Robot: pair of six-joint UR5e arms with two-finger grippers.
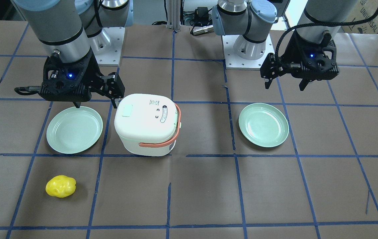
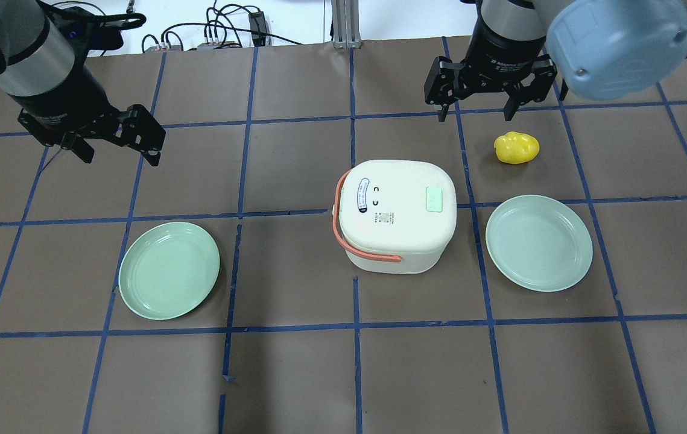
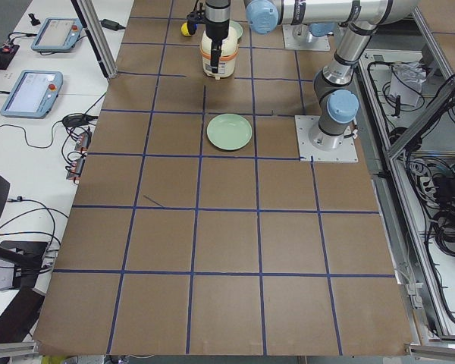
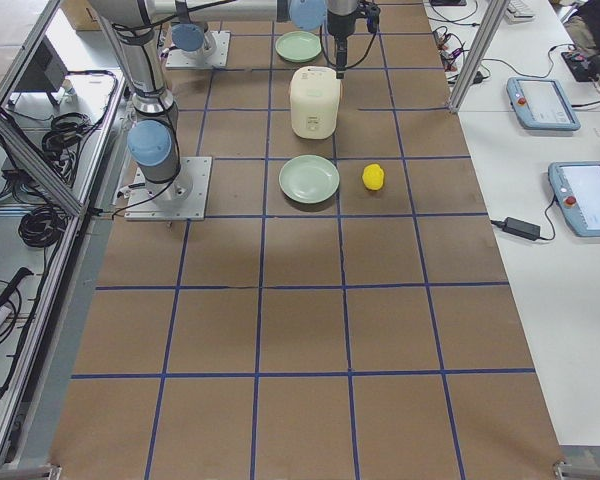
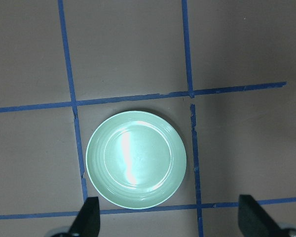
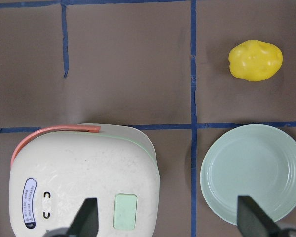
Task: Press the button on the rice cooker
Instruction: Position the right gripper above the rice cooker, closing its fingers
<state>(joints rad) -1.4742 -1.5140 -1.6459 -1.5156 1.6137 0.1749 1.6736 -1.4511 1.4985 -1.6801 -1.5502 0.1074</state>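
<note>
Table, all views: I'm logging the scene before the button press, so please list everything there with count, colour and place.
rice cooker: 1, white with orange handle, mid-table.
button: 1, pale mint green, on the lid's edge toward the robot's right.
label strip: 1, white oval, on the lid's opposite edge.
plates: 2, pale green, empty; left plate on the cooker's left, right plate on its right.
lumpy object: 1, yellow, beyond the right plate, operators' side.
table: 1, brown cover, blue tape grid.
left gripper: 1, black, open, above the table near the left plate.
right gripper: 1, black, open, above the table near the cooker's button side.
</note>
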